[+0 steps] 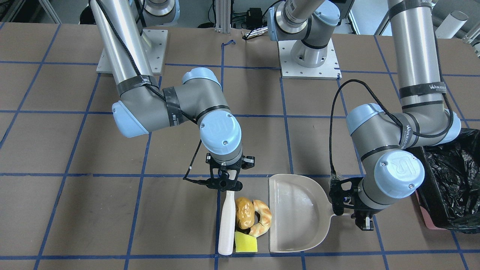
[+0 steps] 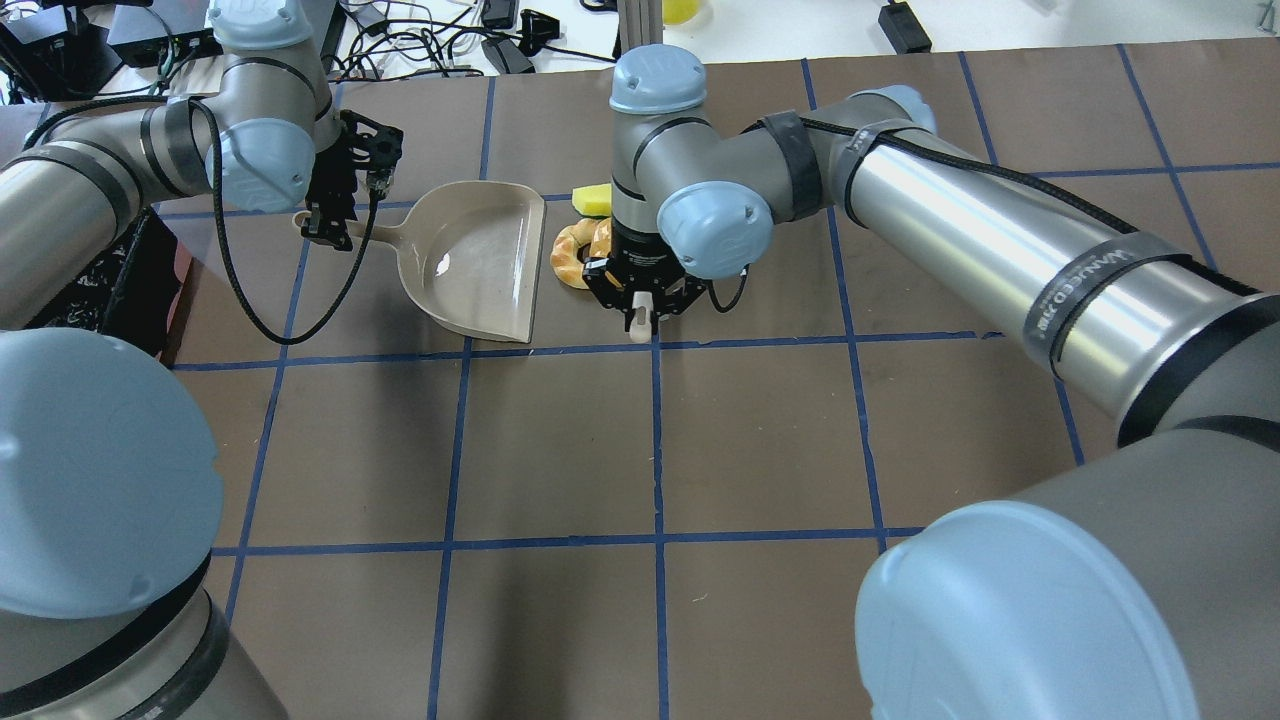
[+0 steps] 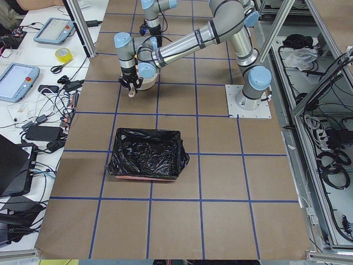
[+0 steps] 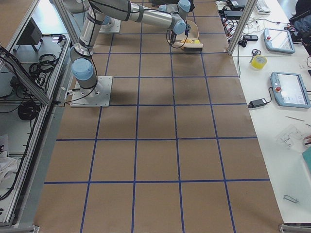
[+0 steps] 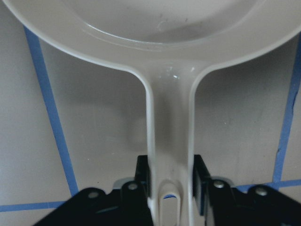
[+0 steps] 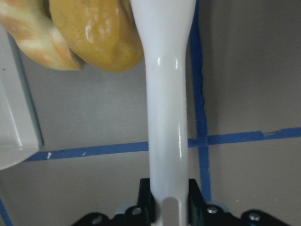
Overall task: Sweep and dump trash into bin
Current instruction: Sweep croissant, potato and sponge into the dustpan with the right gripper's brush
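Counting it all up: two arms, two grippers, three bits of trash, one sweeper, one dustpan, one bin.

The right gripper has its jaws pinched on the thin end of the white sweeper, which has its handle raised off the table and runs straight out ahead of those jaws. All three trash pieces sit just past the jaws, on the sweeper's dustpan side:
- The golden-brown potato lump is closest to the jaws and touches the sweeper's edge.
- The tan striped bread piece curls around the potato's far side, between it and the dustpan lip, and it looks like it's touching the lip or very nearly.
- The yellow sponge wedge is furthest from the jaws, near the sweeper's tip and right up against it.

All three pieces are on the table, outside the pan.

The left gripper has its jaws clamped on either side of the beige dustpan handle, near the handle's end, so the pan spreads out directly ahead of them. Its open lip faces the trash.

The bin, lined with a crinkly black bag, sits behind the left jaws on the opposite side from the pan, near the left arm's elbow.
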{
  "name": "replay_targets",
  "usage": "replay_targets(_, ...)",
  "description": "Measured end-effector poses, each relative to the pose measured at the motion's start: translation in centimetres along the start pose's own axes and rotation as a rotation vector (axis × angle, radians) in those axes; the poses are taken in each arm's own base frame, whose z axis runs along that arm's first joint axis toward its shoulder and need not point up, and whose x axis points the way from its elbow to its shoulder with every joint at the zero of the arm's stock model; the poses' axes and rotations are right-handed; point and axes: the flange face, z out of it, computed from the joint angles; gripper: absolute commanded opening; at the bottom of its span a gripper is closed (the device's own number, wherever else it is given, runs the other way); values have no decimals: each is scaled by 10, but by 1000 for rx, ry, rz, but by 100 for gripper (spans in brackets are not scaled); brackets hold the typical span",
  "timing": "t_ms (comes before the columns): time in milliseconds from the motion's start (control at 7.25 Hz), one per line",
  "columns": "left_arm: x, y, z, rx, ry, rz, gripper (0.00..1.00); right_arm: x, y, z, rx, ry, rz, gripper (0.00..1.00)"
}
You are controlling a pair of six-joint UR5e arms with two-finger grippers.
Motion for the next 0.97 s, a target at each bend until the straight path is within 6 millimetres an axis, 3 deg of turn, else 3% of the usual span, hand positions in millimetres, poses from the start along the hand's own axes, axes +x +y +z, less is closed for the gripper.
replay_targets(690,0,-1,-3,7,-6,0,16,-108,45,5,1,-78,2,0)
replay_targets(966,0,-1,-3,11,-8,0,16,-136,55,-1,-8,-121,1,0)
